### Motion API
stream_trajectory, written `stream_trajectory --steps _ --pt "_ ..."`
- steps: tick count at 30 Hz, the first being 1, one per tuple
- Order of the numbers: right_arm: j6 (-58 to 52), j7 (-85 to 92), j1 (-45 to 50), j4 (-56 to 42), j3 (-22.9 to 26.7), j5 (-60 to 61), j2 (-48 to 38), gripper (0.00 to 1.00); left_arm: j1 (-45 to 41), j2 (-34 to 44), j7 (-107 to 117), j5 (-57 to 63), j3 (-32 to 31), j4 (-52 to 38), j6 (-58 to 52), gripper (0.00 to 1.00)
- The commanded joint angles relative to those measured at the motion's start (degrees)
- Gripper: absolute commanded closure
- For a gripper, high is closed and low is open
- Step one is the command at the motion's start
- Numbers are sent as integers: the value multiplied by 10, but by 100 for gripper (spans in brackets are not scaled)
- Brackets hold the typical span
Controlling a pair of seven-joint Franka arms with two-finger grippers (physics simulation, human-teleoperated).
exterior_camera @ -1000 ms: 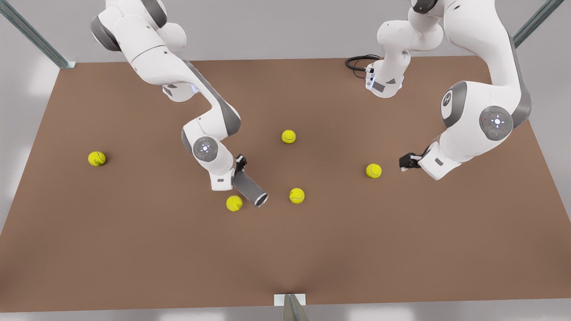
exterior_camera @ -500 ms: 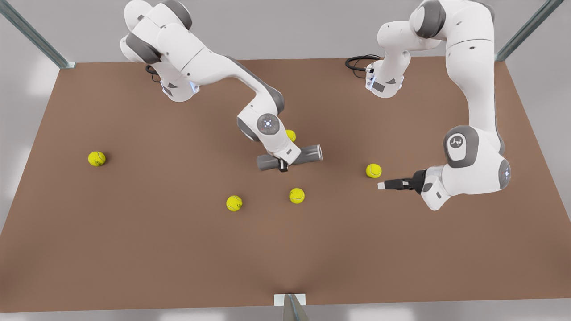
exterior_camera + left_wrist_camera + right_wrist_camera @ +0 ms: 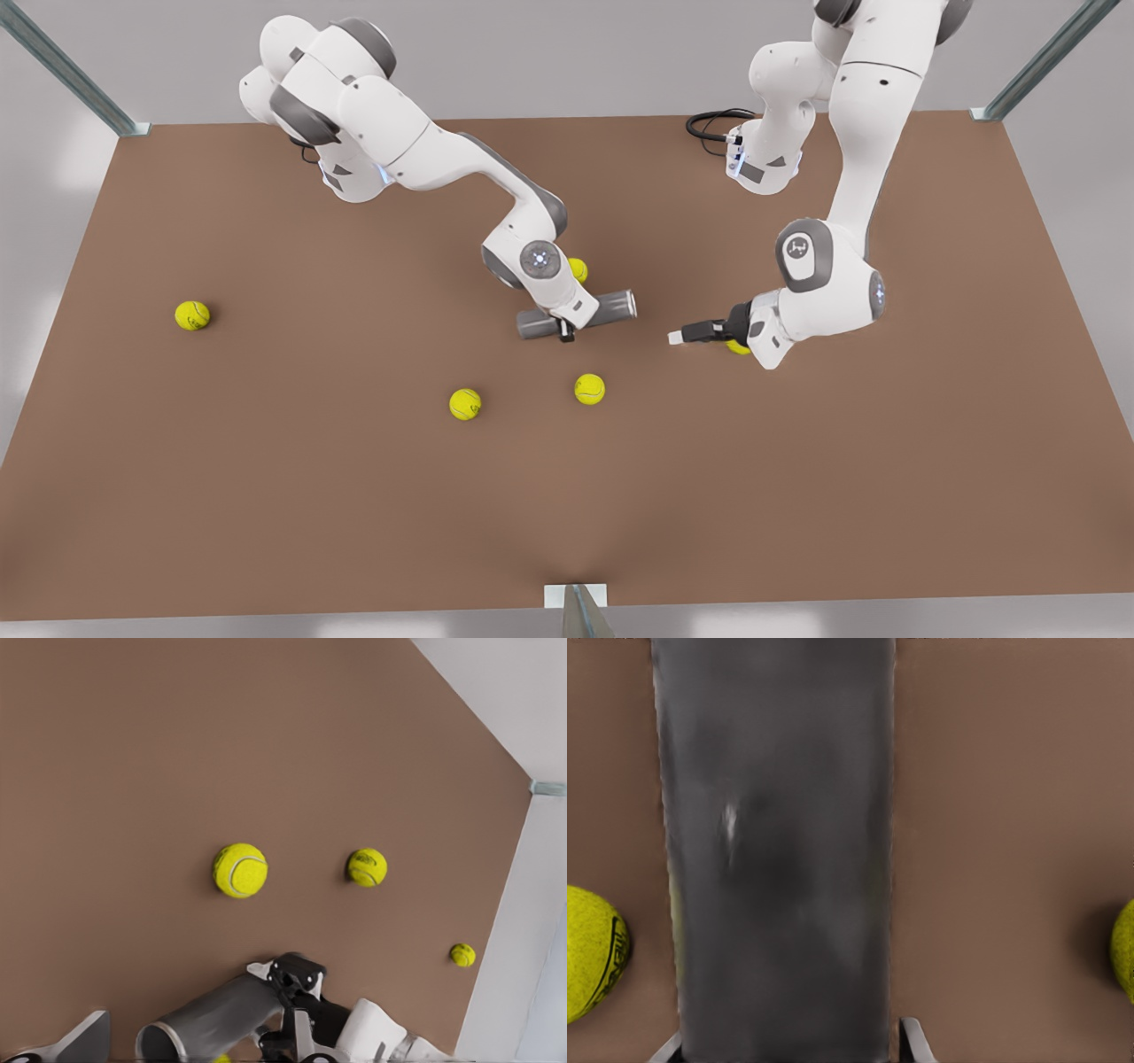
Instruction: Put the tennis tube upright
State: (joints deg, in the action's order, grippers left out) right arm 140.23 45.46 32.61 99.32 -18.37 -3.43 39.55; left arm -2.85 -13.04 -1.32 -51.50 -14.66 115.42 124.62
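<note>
Tennis tube (image 3: 580,315) lies level mid-tabletop, clasped by the right hand (image 3: 564,334); left hand (image 3: 678,338) near, grip unclear; uprighting remains

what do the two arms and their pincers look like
Both arms are glossy white rounded segments with grey joint bands and round grey caps bearing small marks. The right pincer, mid-scene, and the left pincer, to the front view's right of it, are black. A black cable coils by the left arm's base.
</note>
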Motion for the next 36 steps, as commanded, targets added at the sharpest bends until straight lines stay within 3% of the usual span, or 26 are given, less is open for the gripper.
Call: stream_trajectory --steps 1,5,8,10,13,15,18,19,20,21,24,29,31,36 --pt "0 0 0 0 0 0 0 0 0 0 0 -48 0 3 1 1" --pt "-3 -5 2 -3 -1 6 -10 0 1 30 -2 -60 -10 52 4 1" --pt "-114 -50 -13 -2 -7 40 -126 0 -8 -12 -105 -149 -12 58 20 1" --pt "-202 -105 -90 0 -7 52 -194 0 0 -1 -151 -219 -61 104 76 1" --pt "-276 -166 -275 -13 -7 63 -244 0 13 21 -232 -280 -68 161 83 1" --pt "-312 -204 -332 -14 -1 55 -274 0 28 19 -258 -280 -68 174 80 1" --pt "-360 -243 -410 -14 -1 45 -290 0 28 -45 -380 -381 -69 164 77 1" --pt "-380 -252 -394 -16 43 34 -297 0 28 -63 -418 -398 -69 162 77 1" --pt "-427 -305 -291 -46 168 33 -314 0 29 -60 -419 -403 -69 163 71 1" --pt "-477 -331 -287 -71 182 6 -316 0 30 -57 -420 -404 -70 169 70 1" --pt "-472 -361 -359 -71 182 10 -308 0 31 -44 -421 -420 -87 188 72 1" --pt "-472 -361 -327 -85 179 -25 -282 0 57 -58 -494 -471 -93 216 30 1" --pt "-479 -328 -309 -124 178 -24 -236 0 52 -64 -498 -493 -93 212 22 1" --pt "-448 -335 -306 -126 169 -14 -242 0 46 -105 -548 -531 -106 195 27 1"
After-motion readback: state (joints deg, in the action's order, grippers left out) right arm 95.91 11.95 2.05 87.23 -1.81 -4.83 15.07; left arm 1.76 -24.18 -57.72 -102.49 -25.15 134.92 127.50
